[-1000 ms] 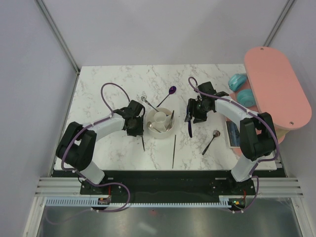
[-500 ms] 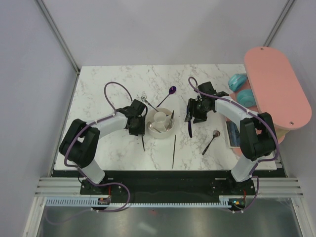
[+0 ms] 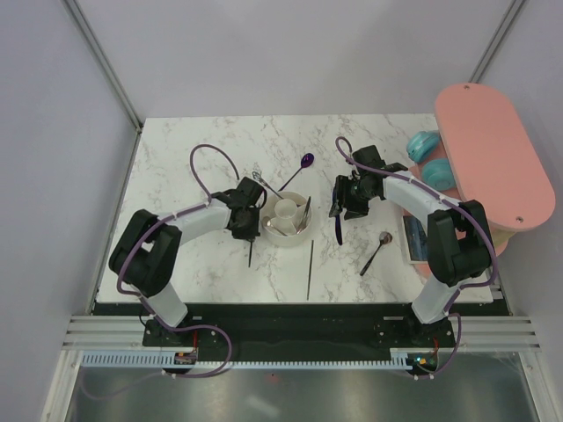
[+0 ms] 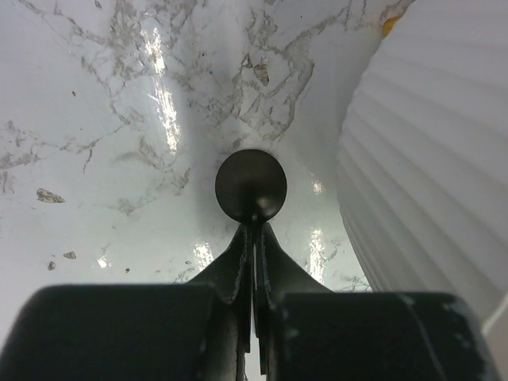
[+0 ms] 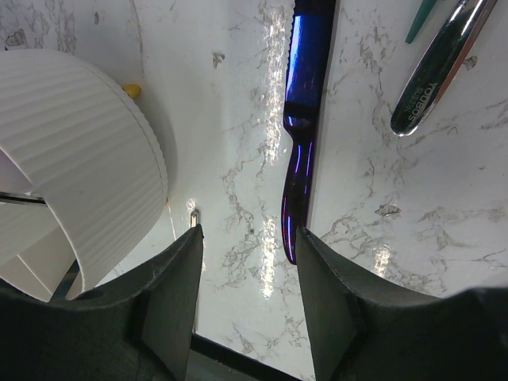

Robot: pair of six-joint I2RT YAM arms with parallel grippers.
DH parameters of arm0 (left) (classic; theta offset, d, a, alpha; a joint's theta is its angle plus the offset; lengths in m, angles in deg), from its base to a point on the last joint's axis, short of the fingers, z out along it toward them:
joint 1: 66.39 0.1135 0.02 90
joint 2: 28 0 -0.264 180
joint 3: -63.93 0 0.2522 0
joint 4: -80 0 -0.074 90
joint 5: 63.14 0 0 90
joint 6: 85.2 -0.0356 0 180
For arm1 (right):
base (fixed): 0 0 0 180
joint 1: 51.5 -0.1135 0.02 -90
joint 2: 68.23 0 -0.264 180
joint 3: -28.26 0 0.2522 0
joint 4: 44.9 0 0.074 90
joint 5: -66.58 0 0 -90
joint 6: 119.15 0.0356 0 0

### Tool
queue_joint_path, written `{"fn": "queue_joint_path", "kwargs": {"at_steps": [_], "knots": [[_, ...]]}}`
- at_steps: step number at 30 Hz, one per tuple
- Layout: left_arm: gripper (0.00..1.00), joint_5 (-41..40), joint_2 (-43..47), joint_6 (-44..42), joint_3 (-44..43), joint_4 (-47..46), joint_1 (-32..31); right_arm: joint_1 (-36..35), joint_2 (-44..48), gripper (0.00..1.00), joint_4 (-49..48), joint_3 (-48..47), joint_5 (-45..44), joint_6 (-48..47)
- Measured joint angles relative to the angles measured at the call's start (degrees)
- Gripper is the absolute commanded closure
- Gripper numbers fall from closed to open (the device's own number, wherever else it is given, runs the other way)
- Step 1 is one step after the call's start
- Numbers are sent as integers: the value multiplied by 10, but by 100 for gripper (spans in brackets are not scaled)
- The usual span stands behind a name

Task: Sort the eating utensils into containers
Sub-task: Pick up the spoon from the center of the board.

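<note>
My left gripper [image 4: 254,226] is shut on a black spoon [image 4: 251,185], whose round bowl pokes out just ahead of the tips. In the top view that gripper [image 3: 249,221] sits against the left side of the white round holder [image 3: 274,234], and the spoon's handle [image 3: 250,257] trails toward the near edge. Silver utensils [image 3: 303,214] stand in the holder's ring. My right gripper [image 5: 248,238] hangs open over bare marble. The tip of a blue-handled utensil [image 5: 305,95] lies just ahead of its right finger.
A purple spoon [image 3: 302,165] and a silver utensil [image 3: 260,180] lie behind the holder. A black stick [image 3: 310,268] and a spoon [image 3: 376,251] lie nearer the front. A pink oval board [image 3: 493,158], teal objects [image 3: 431,158] and a flat box [image 3: 413,237] crowd the right edge.
My left gripper has closed on the black spoon and shifted slightly toward the holder, swinging the handle a little left. The right arm has not moved.
</note>
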State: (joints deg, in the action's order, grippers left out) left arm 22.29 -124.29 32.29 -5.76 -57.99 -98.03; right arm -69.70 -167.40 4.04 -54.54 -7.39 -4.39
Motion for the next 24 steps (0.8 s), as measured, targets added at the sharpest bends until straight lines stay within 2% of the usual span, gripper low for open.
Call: {"fn": "queue_joint_path", "kwargs": {"at_steps": [5, 12, 18, 24], "knots": [[98, -10, 23, 0, 19, 10, 0, 0, 0, 43, 0, 0, 0, 1], [98, -41, 138, -1, 44, 64, 0, 0, -2, 43, 0, 0, 0, 1], [98, -55, 228, -2, 33, 89, 0, 0, -9, 43, 0, 0, 0, 1], [98, -55, 268, -6, -7, 75, 0, 0, -11, 43, 0, 0, 0, 1]]}}
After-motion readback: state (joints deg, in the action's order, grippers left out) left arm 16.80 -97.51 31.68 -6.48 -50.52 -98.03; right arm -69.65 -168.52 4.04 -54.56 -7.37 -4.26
